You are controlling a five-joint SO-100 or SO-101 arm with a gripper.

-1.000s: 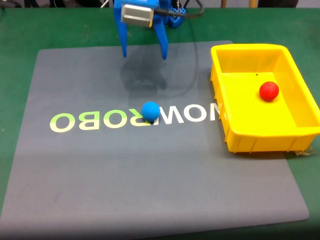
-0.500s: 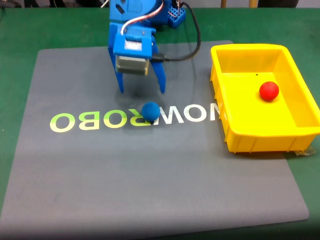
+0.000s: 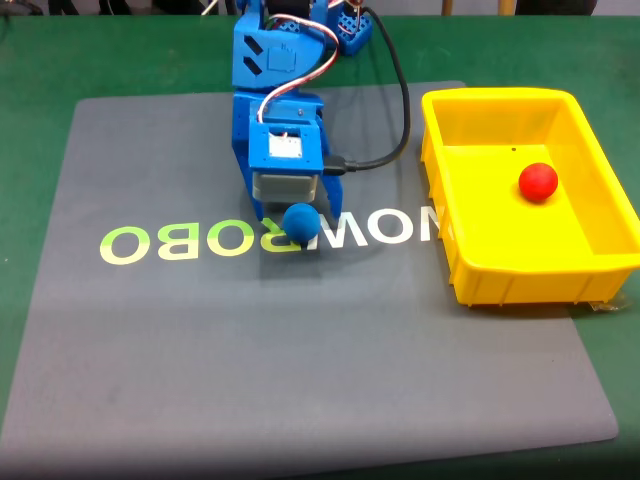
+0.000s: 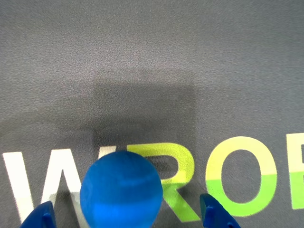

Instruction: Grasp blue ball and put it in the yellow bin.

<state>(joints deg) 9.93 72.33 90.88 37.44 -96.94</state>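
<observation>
Straddling the blue ball (image 4: 121, 189) on the grey mat (image 3: 300, 330), pincer (image 4: 128, 216) spread apart, fingertips (image 4: 42, 217) either side, yellow bin (image 3: 500, 282) well off right in the fixed view.

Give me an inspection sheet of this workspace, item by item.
Surface: grey mat with printed lettering, lying on a green table.
Job's things: blue ball rests on the mat's lettering; yellow bin sits at the mat's right edge in the fixed view.
Clutter: red ball inside the bin.
Grippers: gripper is down at the ball, open, with fingers on either side of it and gaps showing in the wrist view.
Cables: black cable loops from the arm's camera back toward the base.
Surroundings: some dark shapes and pale posts seen beyond the table edge.
</observation>
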